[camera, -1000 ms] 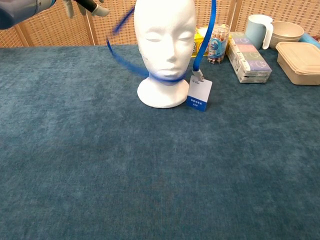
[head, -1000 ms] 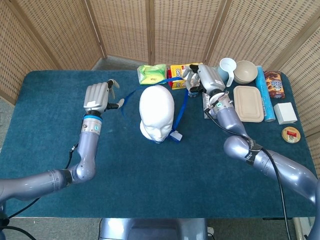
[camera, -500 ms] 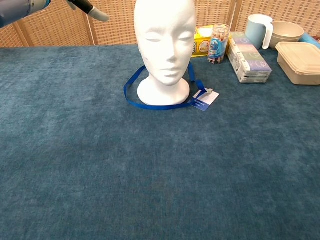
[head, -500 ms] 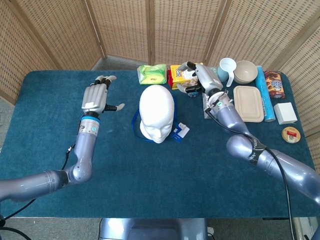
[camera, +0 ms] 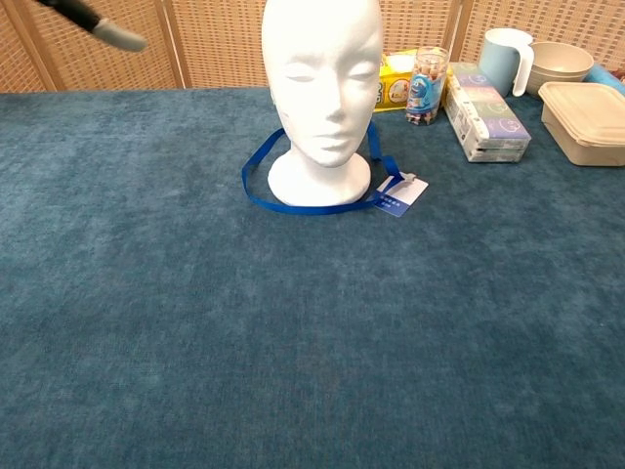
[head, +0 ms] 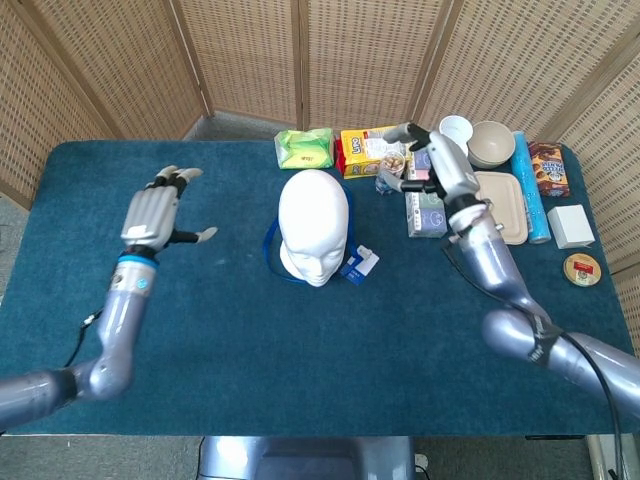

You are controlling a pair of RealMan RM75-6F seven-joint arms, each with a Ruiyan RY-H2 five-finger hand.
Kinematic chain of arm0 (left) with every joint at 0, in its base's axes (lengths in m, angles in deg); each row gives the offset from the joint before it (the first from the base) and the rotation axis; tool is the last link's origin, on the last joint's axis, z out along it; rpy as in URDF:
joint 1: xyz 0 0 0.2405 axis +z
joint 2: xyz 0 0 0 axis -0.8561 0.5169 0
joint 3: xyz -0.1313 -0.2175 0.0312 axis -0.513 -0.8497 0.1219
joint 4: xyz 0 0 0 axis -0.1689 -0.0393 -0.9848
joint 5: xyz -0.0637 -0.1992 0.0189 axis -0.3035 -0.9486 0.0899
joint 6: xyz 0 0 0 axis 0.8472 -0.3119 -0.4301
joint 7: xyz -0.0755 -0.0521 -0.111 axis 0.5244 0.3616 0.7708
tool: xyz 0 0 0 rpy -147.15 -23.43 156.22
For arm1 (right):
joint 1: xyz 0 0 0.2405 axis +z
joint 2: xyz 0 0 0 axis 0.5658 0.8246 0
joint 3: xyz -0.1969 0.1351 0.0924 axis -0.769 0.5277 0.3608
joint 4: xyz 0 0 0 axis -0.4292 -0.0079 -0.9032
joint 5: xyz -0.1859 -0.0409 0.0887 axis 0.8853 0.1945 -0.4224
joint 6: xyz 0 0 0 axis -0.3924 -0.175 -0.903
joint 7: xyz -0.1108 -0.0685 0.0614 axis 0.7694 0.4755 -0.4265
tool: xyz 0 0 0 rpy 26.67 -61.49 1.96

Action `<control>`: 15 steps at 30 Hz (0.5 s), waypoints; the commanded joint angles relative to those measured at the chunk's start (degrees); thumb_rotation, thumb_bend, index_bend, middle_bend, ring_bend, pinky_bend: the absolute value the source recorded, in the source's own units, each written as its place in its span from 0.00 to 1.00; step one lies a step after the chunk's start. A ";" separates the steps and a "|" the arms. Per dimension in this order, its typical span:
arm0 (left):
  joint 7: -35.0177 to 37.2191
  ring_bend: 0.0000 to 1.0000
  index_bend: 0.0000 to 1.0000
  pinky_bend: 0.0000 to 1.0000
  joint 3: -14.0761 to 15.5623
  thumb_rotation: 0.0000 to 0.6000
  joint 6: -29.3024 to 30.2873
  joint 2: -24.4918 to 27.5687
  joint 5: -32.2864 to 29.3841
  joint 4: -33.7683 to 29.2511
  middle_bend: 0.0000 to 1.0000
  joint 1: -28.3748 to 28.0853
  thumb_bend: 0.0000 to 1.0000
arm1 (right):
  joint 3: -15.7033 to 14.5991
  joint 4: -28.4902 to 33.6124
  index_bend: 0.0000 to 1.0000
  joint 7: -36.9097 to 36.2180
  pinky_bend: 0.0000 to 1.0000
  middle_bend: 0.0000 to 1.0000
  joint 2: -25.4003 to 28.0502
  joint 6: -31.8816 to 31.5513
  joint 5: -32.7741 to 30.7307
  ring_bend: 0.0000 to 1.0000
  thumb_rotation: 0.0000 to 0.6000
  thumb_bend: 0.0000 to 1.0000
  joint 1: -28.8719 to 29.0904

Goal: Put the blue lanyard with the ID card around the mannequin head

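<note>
The white mannequin head [head: 313, 222] [camera: 322, 88] stands upright mid-table. The blue lanyard [camera: 264, 195] [head: 270, 243] lies looped around its base on the cloth, and the ID card [camera: 401, 194] [head: 360, 263] rests flat just beside the base. My left hand [head: 152, 211] hovers well to the left of the head, fingers spread and empty; only a fingertip [camera: 119, 37] shows in the chest view. My right hand [head: 438, 162] is raised over the boxes at the back right, fingers apart, holding nothing.
Behind the head lie a green packet [head: 305, 148] and a yellow box [head: 362, 150]. A small jar [camera: 426, 87], a carton [camera: 486, 111], a mug [camera: 505, 59], a bowl [camera: 560, 61], a lidded beige container [camera: 588, 107], a blue tube [head: 530, 188] and snacks crowd the back right.
The lanyard dropped from both hands and settled around the head's base. Since then my left hand has swung further left and my right hand has drawn back to the right.
</note>
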 commanded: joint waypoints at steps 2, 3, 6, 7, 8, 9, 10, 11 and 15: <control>5.26 0.08 0.15 0.25 4.67 0.81 0.57 6.00 6.69 -4.98 0.18 6.26 0.15 | -2.54 7.06 0.33 -1.94 0.28 0.33 2.96 -7.02 7.94 0.28 0.81 0.35 -6.59; 5.98 0.08 0.15 0.25 5.27 0.81 0.74 6.68 7.72 -5.38 0.18 7.08 0.15 | -3.00 7.79 0.33 -1.84 0.28 0.33 3.18 -7.91 8.78 0.28 0.81 0.35 -7.32; 9.38 0.08 0.18 0.25 8.21 0.81 2.33 9.67 12.63 -7.00 0.18 11.20 0.15 | -5.14 11.62 0.33 -1.28 0.28 0.33 4.44 -12.11 11.97 0.28 0.81 0.35 -10.93; 10.80 0.08 0.19 0.25 9.93 0.82 3.98 11.02 14.36 -7.65 0.18 13.75 0.15 | -6.44 14.17 0.33 -1.23 0.28 0.34 5.38 -13.75 13.25 0.28 0.81 0.35 -12.95; 12.30 0.08 0.19 0.25 11.52 0.82 5.57 12.14 16.37 -8.13 0.18 16.06 0.15 | -7.75 15.96 0.33 -0.40 0.28 0.34 6.23 -15.67 14.77 0.28 0.81 0.35 -14.78; 14.13 0.08 0.20 0.25 12.95 0.82 7.05 13.05 18.82 -8.32 0.18 18.21 0.15 | -9.04 17.52 0.33 0.55 0.28 0.34 6.97 -17.38 16.23 0.28 0.81 0.35 -16.43; 15.37 0.08 0.20 0.25 13.92 0.82 8.06 13.61 20.34 -8.34 0.18 19.70 0.15 | -9.94 18.42 0.34 1.43 0.28 0.34 7.47 -18.46 16.98 0.28 0.81 0.35 -17.52; 16.62 0.08 0.21 0.25 14.86 0.82 9.18 14.11 21.79 -8.36 0.18 21.22 0.15 | -10.94 19.19 0.34 2.52 0.28 0.35 7.89 -19.63 17.86 0.28 0.81 0.35 -18.63; 20.46 0.08 0.23 0.24 18.47 0.81 14.68 15.17 27.06 -6.99 0.18 27.37 0.15 | -15.25 21.44 0.34 8.00 0.28 0.36 9.60 -23.04 20.27 0.28 0.81 0.35 -22.71</control>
